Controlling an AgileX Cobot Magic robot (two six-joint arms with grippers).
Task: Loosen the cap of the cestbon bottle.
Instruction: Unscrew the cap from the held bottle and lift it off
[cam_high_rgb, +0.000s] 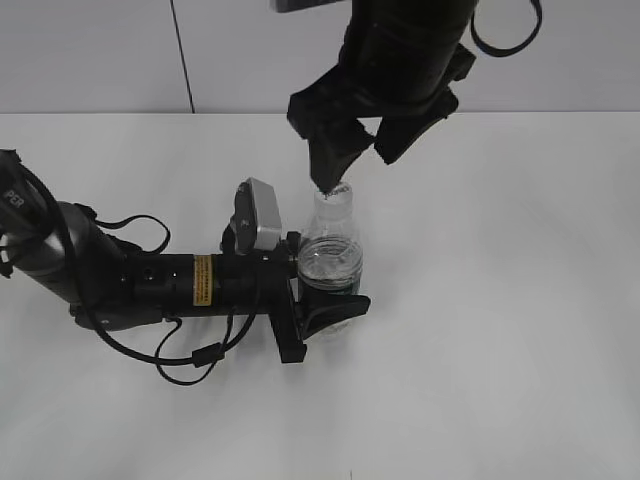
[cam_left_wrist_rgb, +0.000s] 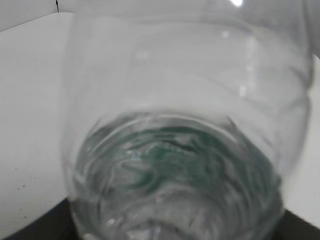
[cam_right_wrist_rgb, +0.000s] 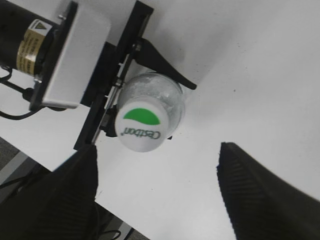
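Note:
The cestbon bottle (cam_high_rgb: 329, 262) stands upright mid-table, clear with a dark green label band. My left gripper (cam_high_rgb: 325, 300) is shut on its body from the left. The bottle fills the left wrist view (cam_left_wrist_rgb: 185, 140), blurred, with green showing through the plastic. The white cap (cam_high_rgb: 331, 194) is on the neck. In the right wrist view the cap (cam_right_wrist_rgb: 140, 127) shows its green half-disc and lettering. My right gripper (cam_high_rgb: 350, 165) hangs open just above the cap, its fingers (cam_right_wrist_rgb: 160, 195) spread wide and not touching it.
The white table (cam_high_rgb: 500, 300) runs back to a pale wall (cam_high_rgb: 100, 50). The left arm (cam_high_rgb: 150, 280) lies along the table at the left with loose black cables. The right arm (cam_high_rgb: 410, 50) comes down from above.

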